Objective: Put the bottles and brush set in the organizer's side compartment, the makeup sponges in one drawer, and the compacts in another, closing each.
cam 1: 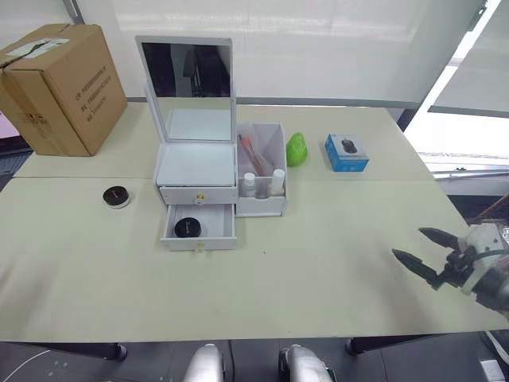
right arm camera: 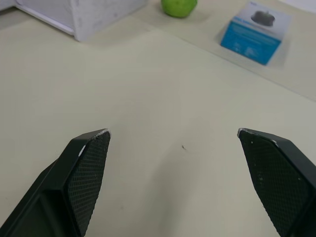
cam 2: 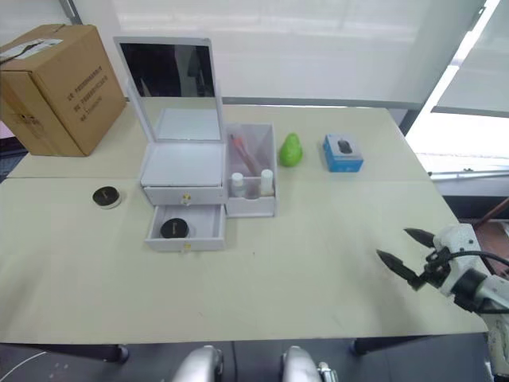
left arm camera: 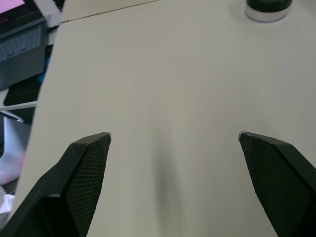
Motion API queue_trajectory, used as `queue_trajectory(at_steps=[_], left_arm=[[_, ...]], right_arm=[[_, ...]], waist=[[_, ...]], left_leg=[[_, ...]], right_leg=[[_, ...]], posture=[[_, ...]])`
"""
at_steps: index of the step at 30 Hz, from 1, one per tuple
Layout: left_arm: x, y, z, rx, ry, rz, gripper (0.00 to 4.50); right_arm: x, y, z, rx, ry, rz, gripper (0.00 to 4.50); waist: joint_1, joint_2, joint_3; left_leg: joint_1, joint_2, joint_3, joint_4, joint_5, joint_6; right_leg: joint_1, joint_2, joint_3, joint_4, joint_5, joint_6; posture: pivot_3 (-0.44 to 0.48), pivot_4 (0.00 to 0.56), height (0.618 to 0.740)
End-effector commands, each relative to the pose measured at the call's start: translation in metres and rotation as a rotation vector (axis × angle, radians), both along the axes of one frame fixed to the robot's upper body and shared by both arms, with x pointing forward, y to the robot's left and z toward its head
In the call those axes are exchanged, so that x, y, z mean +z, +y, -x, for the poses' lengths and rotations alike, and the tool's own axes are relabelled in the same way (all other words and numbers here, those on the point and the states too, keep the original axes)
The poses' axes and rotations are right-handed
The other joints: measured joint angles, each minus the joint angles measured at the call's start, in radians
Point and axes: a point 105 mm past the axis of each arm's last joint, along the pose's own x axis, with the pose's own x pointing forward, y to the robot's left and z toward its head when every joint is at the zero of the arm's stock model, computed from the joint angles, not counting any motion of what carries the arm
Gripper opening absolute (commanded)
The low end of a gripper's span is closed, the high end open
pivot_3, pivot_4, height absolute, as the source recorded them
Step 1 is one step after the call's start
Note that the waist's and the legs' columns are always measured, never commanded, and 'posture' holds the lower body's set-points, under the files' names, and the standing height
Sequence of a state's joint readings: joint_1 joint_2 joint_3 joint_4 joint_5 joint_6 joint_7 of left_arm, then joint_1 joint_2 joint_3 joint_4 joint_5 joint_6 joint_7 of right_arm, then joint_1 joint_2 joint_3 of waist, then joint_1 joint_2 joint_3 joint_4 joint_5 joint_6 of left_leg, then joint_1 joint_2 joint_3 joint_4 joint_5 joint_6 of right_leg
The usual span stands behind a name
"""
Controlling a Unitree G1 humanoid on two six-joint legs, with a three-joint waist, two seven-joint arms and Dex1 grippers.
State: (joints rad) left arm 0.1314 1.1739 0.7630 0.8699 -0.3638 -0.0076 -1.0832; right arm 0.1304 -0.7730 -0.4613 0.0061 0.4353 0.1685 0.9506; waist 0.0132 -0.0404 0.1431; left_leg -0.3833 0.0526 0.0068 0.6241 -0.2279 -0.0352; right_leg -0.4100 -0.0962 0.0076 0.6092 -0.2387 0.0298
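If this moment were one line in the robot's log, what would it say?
lower drawer: open, one compact inside | other compact: on table, left of organizer | left gripper: open | right gripper: open, empty

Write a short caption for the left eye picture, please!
Lower drawer open with one compact inside, the other compact waiting on the table.

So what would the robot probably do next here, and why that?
Probably move the left tool, which is open over bare table, toward the black compact lying loose on the table left of the organizer. The lower drawer stands open with one compact already inside, while the upper drawer looks shut and bottles and brushes stand in the side compartment.
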Motion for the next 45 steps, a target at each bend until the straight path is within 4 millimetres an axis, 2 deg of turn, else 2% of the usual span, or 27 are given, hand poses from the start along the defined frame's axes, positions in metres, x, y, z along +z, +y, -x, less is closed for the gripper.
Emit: queue_trajectory(at_steps=[1,5,10,12,15,17,19,21,23,24,29,35,40,45], left_arm=[[0.014,0.001,-0.001,-0.031,-0.027,-0.038,4.46],[0.012,-0.007,-0.005,-0.057,-0.059,-0.021,4.46],[-0.001,-0.040,-0.014,-0.088,-0.160,0.052,4.46],[-0.008,-0.066,-0.028,-0.060,-0.247,0.089,4.46],[-0.013,-0.093,-0.045,0.000,-0.332,0.131,4.46],[-0.020,-0.109,-0.061,0.053,-0.364,0.151,4.46],[-0.024,-0.117,-0.072,0.090,-0.382,0.161,4.46],[-0.035,-0.129,-0.101,0.132,-0.384,0.186,4.46],[-0.039,-0.135,-0.123,0.153,-0.377,0.204,4.46],[-0.040,-0.135,-0.128,0.159,-0.372,0.206,4.46],[-0.045,-0.139,-0.174,0.165,-0.266,0.153,4.46],[-0.042,-0.144,-0.211,0.171,-0.247,0.174,4.46],[-0.037,-0.137,-0.224,0.207,-0.251,0.170,4.46],[-0.035,-0.135,-0.227,0.217,-0.261,0.177,4.46]], right_arm=[[0.015,0.001,-0.002,0.003,-0.077,0.002,4.50],[0.015,0.006,-0.008,0.010,-0.085,-0.009,4.50],[0.034,0.035,-0.028,0.098,-0.128,-0.024,4.50],[0.053,0.068,-0.040,0.192,-0.175,-0.059,4.50],[0.079,0.109,-0.047,0.326,-0.225,-0.115,4.50],[0.098,0.145,-0.044,0.469,-0.251,-0.151,4.50],[0.109,0.166,-0.041,0.555,-0.260,-0.177,4.50],[0.125,0.203,-0.032,0.717,-0.279,-0.203,4.50],[0.132,0.224,-0.023,0.817,-0.284,-0.190,4.50],[0.132,0.228,-0.022,0.831,-0.282,-0.185,4.50],[0.135,0.244,-0.013,0.914,-0.283,-0.170,4.50],[0.133,0.256,-0.002,0.963,-0.281,-0.182,4.50],[0.132,0.260,0.002,0.965,-0.277,-0.189,4.50],[0.131,0.260,0.003,0.954,-0.274,-0.190,4.50]], waist=[[-0.001,0.000,0.000],[-0.002,0.000,-0.001],[-0.004,0.004,-0.001],[-0.005,0.002,-0.001],[-0.004,-0.001,-0.001],[0.001,-0.001,-0.001],[0.007,-0.002,-0.002],[0.011,-0.002,-0.002],[0.013,-0.004,-0.003],[0.013,-0.005,-0.004],[0.004,-0.010,-0.007],[-0.002,-0.011,-0.008],[-0.003,-0.011,-0.008],[-0.001,-0.011,-0.008]], left_leg=[[0.000,0.000,0.000,0.000,0.000,0.000],[0.000,0.001,0.000,0.000,0.000,0.000],[0.002,0.001,0.004,0.000,0.000,0.000],[0.001,0.003,0.004,0.000,0.003,0.006],[0.000,0.007,0.007,0.002,0.005,0.008],[0.000,0.010,0.007,0.003,0.005,0.008],[-0.001,0.010,0.009,0.004,0.005,0.008],[-0.001,0.011,0.008,0.004,0.005,0.008],[-0.001,0.010,0.008,0.006,0.005,0.009],[-0.003,0.010,0.008,0.006,0.005,0.009],[-0.002,0.012,0.002,0.011,0.006,0.009],[-0.001,0.013,-0.001,0.010,0.006,0.009],[-0.001,0.013,-0.002,0.010,0.006,0.009],[-0.001,0.013,-0.002,0.010,0.006,0.009]], right_leg=[[0.000,0.000,0.000,0.000,0.000,0.000],[0.001,0.002,0.000,0.001,0.000,0.000],[0.002,0.000,0.002,0.001,0.000,0.000],[0.005,0.003,0.002,0.002,0.000,0.000],[0.006,0.005,0.002,0.002,0.001,0.001],[0.006,0.007,0.002,0.002,0.004,0.003],[0.007,0.007,0.001,0.002,0.004,0.004],[0.007,0.008,0.000,0.002,0.006,0.005],[0.008,0.008,0.000,0.002,0.006,0.005],[0.007,0.008,0.000,0.002,0.008,0.005],[0.009,0.017,0.003,0.001,0.011,-0.001],[0.008,0.020,0.004,0.002,0.010,-0.001],[0.007,0.021,0.004,0.002,0.010,-0.001],[0.007,0.020,0.004,0.003,0.010,-0.001]], posture=[[0.000,0.150,0.722],[0.000,0.150,0.722],[0.000,0.150,0.722],[0.000,0.150,0.722],[0.000,0.150,0.722],[0.000,0.150,0.722],[0.000,0.150,0.722],[0.000,0.150,0.722],[0.000,0.150,0.722],[0.000,0.150,0.722],[0.000,0.150,0.722],[0.000,0.150,0.722],[0.000,0.150,0.722],[0.000,0.150,0.722]])
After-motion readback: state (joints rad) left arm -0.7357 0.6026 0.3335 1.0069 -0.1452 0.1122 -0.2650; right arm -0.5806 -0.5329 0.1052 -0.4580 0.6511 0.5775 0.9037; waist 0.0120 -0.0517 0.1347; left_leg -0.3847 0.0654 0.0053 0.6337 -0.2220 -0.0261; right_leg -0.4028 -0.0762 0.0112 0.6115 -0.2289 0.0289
